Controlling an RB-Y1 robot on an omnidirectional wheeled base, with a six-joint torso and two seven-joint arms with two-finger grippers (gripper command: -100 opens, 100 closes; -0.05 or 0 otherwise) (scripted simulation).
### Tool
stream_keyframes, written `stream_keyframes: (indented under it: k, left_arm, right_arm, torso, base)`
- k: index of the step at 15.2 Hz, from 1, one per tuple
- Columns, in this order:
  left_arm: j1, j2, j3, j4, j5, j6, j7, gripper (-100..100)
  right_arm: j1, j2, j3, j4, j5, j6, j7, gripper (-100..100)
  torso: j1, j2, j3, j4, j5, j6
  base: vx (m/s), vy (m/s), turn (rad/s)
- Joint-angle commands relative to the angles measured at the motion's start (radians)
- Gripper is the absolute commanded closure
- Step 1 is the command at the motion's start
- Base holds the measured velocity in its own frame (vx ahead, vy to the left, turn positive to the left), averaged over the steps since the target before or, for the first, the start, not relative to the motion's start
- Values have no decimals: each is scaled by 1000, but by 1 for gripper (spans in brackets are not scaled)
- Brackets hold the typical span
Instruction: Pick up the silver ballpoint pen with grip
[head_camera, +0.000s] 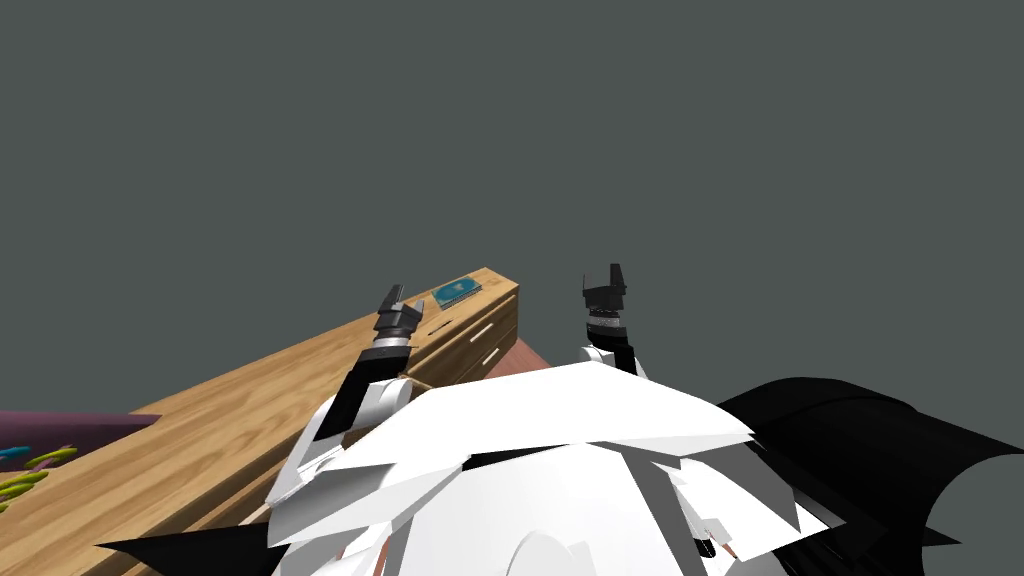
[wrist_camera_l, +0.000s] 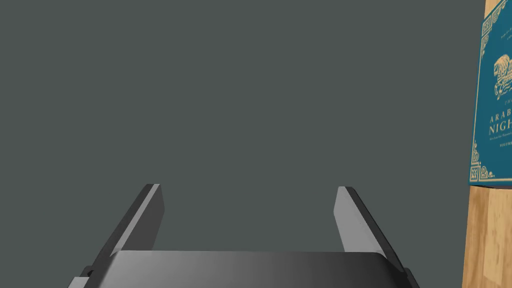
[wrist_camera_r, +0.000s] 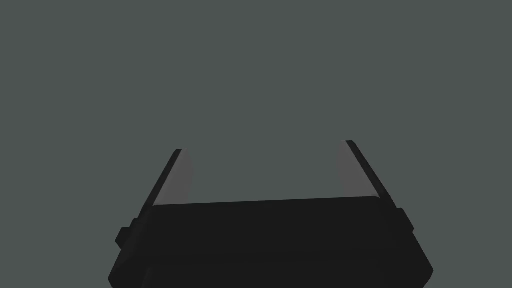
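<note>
Book (wrist_camera_l: 492, 95) beside left gripper (wrist_camera_l: 248, 187), fingers (wrist_camera_l: 147, 215) apart

Light brown wood-grain worktop (head_camera: 200, 430); teal book (wrist_camera_l: 492, 100) with gold ornamental border; left pincer (wrist_camera_l: 248, 187) dark grey; purple surface (head_camera: 70, 425) at lower left.

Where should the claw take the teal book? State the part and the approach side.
Likely the teal book's long edge at the wooden desk's rim. It lies flat, cover up, so bring the open left claw in level from beyond that rim, pinching cover and underside.
</note>
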Motion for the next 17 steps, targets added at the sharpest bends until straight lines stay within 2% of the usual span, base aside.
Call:
stream_keyframes:
  k: [1,3,4,6,7,9,10,12,13,15,16,17]
  left_arm:
    - [6,19,28,0,26,50,25,-100]
    - [6,19,28,0,26,80,25,-100]
    - [11,36,53,2,51,111,47,-100]
    - [11,36,53,2,51,141,47,-100]
    - [17,50,80,5,76,175,70,-100]
    - [17,50,80,5,76,205,70,-100]
    - [22,64,107,8,102,228,94,-100]
    - [22,64,107,8,102,271,94,-100]
    - [28,77,135,11,128,299,119,-100]
    - [28,77,135,11,128,339,119,-100]
    - [34,89,164,15,156,369,144,-100]
    - [34,89,164,15,156,391,144,-100]
  right_arm:
    - [0,0,0,0,0,0,0,0]
    - [0,0,0,0,0,0,0,0]
    - [0,0,0,0,0,0,0,0]
    - [0,0,0,0,0,0,0,0]
    - [0,0,0,0,0,0,0,0]
    - [0,0,0,0,0,0,0,0]
    - [0,0,0,0,0,0,0,0]
    - [0,0,0,0,0,0,0,0]
    - [0,0,0,0,0,0,0,0]
    - [0,0,0,0,0,0,0,0]
    - [0,0,0,0,0,0,0,0]
    - [0,0,0,0,0,0,0,0]
  torso:
    - [0,0,0,0,0,0]
    - [0,0,0,0,0,0]
    - [0,0,0,0,0,0]
    - [0,0,0,0,0,0]
    - [0,0,0,0,0,0]
    - [0,0,0,0,0,0]
    - [0,0,0,0,0,0]
    - [0,0,0,0,0,0]
    - [0,0,0,0,0,0]
    - [0,-1,0,0,0,0]
    - [0,0,0,0,0,0]
    - [0,0,0,0,0,0]
  base:
    - [14,-8,-131]
    - [14,-4,-96]
    - [15,-5,-143]
    - [14,-2,-89]
    - [14,-9,-143]
    - [16,-5,-100]
    - [19,-5,-151]
    - [18,-1,-106]
    - [18,-8,-149]
    - [18,-3,-111]
    - [21,-5,-147]
    - [22,-2,-168]
